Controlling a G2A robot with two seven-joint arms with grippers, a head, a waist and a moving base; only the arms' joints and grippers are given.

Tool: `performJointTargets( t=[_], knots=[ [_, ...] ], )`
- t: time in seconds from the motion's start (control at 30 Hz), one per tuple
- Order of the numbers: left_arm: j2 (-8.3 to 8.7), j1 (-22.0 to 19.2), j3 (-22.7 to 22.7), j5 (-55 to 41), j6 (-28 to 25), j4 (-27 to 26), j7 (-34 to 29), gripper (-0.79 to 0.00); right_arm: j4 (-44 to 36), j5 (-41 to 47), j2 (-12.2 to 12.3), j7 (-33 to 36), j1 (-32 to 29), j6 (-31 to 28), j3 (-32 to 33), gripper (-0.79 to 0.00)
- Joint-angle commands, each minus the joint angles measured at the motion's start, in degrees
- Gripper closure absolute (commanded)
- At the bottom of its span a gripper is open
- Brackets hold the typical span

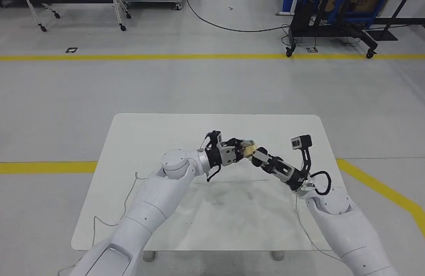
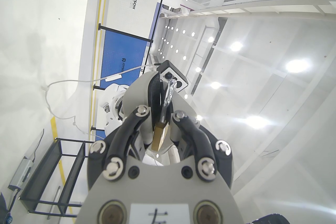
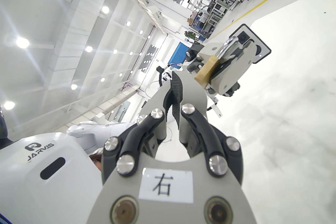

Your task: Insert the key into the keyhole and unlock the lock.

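Hovering above the worktop (image 1: 130, 145), my arms meet, the brass padlock (image 1: 248, 148) between them. From the left wrist, my left jaws clamp the padlock (image 2: 158, 136), shackle (image 2: 169, 89) sticking out. From the right wrist, my right jaws sit pressed together just beside it

One brass padlock (image 3: 207, 70) with a silver steel shackle (image 3: 227, 47), one white rectangular bench (image 1: 164, 138), two grey-and-black fingered tools, the left tool (image 1: 243, 148) and the right tool (image 3: 175, 78).
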Motion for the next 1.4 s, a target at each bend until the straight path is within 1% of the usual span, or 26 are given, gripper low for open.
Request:
performJointTargets(
  t=[0.0,0.07,0.1,0.13,0.17,0.2,0.27,0.37,0.6,0.67,0.7,0.73,0.77,0.83,0.87,0.97,1.13,1.2,1.27,1.33,1.37],
  knots=[
    [0.21,0.4,-0.6,0.3,-0.5,-0.6,0.6,0.000,-0.6,0.8,0.0,0.4,-0.5,-0.7,0.1,0.000],
    [0.43,0.8,-1.5,0.8,-1.8,-1.3,1.8,0.000,-1.8,1.9,0.1,0.9,-1.4,-1.8,0.7,0.000],
    [0.59,1.0,-2.0,1.9,-3.3,-1.7,3.4,0.000,-2.4,2.5,0.1,1.2,-1.9,-2.4,1.1,-0.222],
    [0.75,1.3,-2.3,3.5,-5.0,-2.2,5.3,0.000,-3.0,3.1,0.2,1.4,-2.4,-3.0,1.5,-0.345],
    [0.90,1.6,-2.7,5.2,-6.8,-2.8,7.3,0.000,-3.4,3.7,0.3,1.7,-2.9,-3.4,1.9,-0.727],
    [1.01,2.1,-3.0,6.1,-8.3,-3.4,8.9,0.000,-3.6,4.0,0.3,1.8,-3.1,-3.5,2.1,-0.785],
    [1.24,2.9,-3.5,8.7,-10.9,-4.6,11.4,0.000,-3.6,4.0,0.3,1.8,-3.1,-3.5,2.1,-0.785],
    [1.82,3.9,-3.8,14.0,-14.0,-6.7,12.0,0.000,-3.6,4.0,0.3,1.8,-3.1,-3.5,2.1,-0.785],
    [1.82,3.9,-3.8,14.0,-14.0,-6.7,12.0,0.000,-3.6,4.0,0.3,1.8,-3.1,-3.5,2.1,-0.785],
    [1.85,4.4,-4.0,14.0,-14.6,-7.1,12.8,0.000,-3.2,4.3,0.2,1.1,-3.1,-0.3,1.7,-0.785],
    [1.91,4.7,-4.1,14.7,-16.1,-7.3,13.2,0.000,-3.0,4.7,0.2,0.7,-3.1,0.6,1.8,-0.785],
    [2.00,4.8,-4.1,16.6,-18.5,-7.3,13.6,0.000,-3.1,5.9,0.2,0.8,-3.2,1.5,1.7,-0.659],
    [2.07,5.0,-3.9,18.7,-21.3,-7.2,13.9,0.000,-3.1,7.1,0.2,1.1,-3.3,2.2,1.8,-0.388],
    [1.94,5.6,-3.6,18.9,-26.6,-6.6,13.6,0.000,-2.9,8.1,0.2,1.4,-3.7,3.3,2.2,-0.268],
    [1.78,5.9,-3.6,17.3,-28.1,-5.9,13.4,0.000,-2.8,8.2,0.2,1.1,-3.9,4.2,2.3,-0.240],
    [1.74,5.2,-3.0,19.3,-30.9,-4.9,11.6,0.000,-3.0,7.9,0.2,0.8,-4.2,6.7,2.0,-0.240],
    [1.64,4.7,-3.1,18.9,-30.7,-4.4,11.6,0.000,-3.1,8.6,-0.1,1.9,-3.4,10.0,0.4,-0.185],
    [1.62,4.9,-3.2,18.5,-30.7,-4.5,11.4,0.000,-3.0,9.9,-0.3,2.7,-2.8,10.7,-0.4,-0.200],
    [1.60,5.0,-3.1,18.6,-30.7,-4.5,11.1,0.000,-2.8,10.7,-0.4,3.1,-2.4,11.2,-1.0,-0.194],
    [1.58,5.0,-3.0,18.7,-30.8,-4.6,10.9,0.000,-2.5,11.5,-0.6,3.6,-2.0,12.5,-1.4,-0.194],
    [1.58,4.9,-3.0,18.8,-30.8,-4.6,10.9,0.000,-2.2,11.1,-0.6,3.3,-1.6,13.3,-1.5,-0.206]
  ],
)
